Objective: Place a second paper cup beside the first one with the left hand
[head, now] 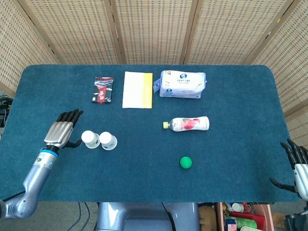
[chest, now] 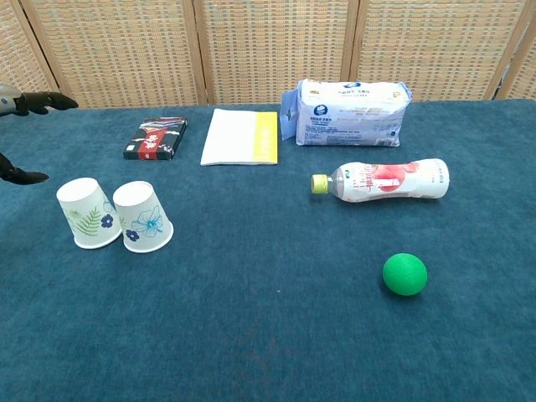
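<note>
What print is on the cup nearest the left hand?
Green fern leaves with small dark-blue flowers on the white paper cup, clearest in the chest view.

- desk [chest: 276, 335]: deep blue cloth
- left cup [chest: 87, 213]: white, green fern, blue flower
- right cup [chest: 142, 216]: white, blue flower outline
- ball [chest: 404, 274]: green
- bottle [chest: 381, 181]: pink label, yellow-green cap
- pad [chest: 240, 136]: white, yellow edge

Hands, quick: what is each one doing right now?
Left hand: open, holding nothing, just beside the second paper cup.
Right hand: open, empty, at the table edge.
</note>
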Robot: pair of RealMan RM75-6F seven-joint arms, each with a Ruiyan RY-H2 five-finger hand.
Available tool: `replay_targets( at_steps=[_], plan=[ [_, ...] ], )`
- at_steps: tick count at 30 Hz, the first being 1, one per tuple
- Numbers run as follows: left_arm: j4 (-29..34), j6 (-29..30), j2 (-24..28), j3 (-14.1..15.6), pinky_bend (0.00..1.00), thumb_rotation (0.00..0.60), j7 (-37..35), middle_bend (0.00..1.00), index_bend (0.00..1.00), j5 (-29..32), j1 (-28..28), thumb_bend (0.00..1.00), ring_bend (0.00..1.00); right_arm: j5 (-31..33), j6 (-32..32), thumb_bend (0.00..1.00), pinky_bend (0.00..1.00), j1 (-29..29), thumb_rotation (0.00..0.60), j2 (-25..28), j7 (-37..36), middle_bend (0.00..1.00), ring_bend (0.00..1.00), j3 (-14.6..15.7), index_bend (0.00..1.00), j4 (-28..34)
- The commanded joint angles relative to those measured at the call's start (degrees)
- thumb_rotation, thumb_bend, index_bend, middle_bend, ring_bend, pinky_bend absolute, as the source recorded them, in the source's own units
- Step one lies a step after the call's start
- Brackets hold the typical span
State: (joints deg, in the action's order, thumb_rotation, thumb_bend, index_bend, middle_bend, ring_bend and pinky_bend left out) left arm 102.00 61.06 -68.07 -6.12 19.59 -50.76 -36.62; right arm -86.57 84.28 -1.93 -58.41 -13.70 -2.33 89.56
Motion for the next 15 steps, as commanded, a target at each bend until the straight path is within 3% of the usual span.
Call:
replay_targets(
  at_steps=[1, 8, 15],
  plan=[
    [2.3, 2.6, 2.2, 0.0, 0.0, 0.6, -2.3, 0.0, 0.0, -4.0, 2.0, 0.31, 0.0, -0.1, 0.1, 0.0, 0.0, 0.1, 0.6, 0.0, 0.1, 0.0, 0.0, 0.0, 0.0, 0.1],
    [2.4, 13.7, 5.3, 3.5, 0.0, 0.6, -8.1, 0.0, 0.0, -18.1, 10.0, 0.31, 0.0, -0.4, 0.6, 0.0, 0.0, 0.2, 0.6, 0.1, 0.1, 0.0, 0.0, 0.1, 0.0, 0.4],
    [-3.8, 27.3, 4.8, 9.8, 0.0, 0.6, -14.1, 0.0, 0.0, -29.9, 20.8, 0.09, 0.0, -0.6, 1.4, 0.0, 0.0, 0.6, 0.6, 0.1, 0.9, 0.0, 0.0, 0.1, 0.0, 0.7]
  ],
)
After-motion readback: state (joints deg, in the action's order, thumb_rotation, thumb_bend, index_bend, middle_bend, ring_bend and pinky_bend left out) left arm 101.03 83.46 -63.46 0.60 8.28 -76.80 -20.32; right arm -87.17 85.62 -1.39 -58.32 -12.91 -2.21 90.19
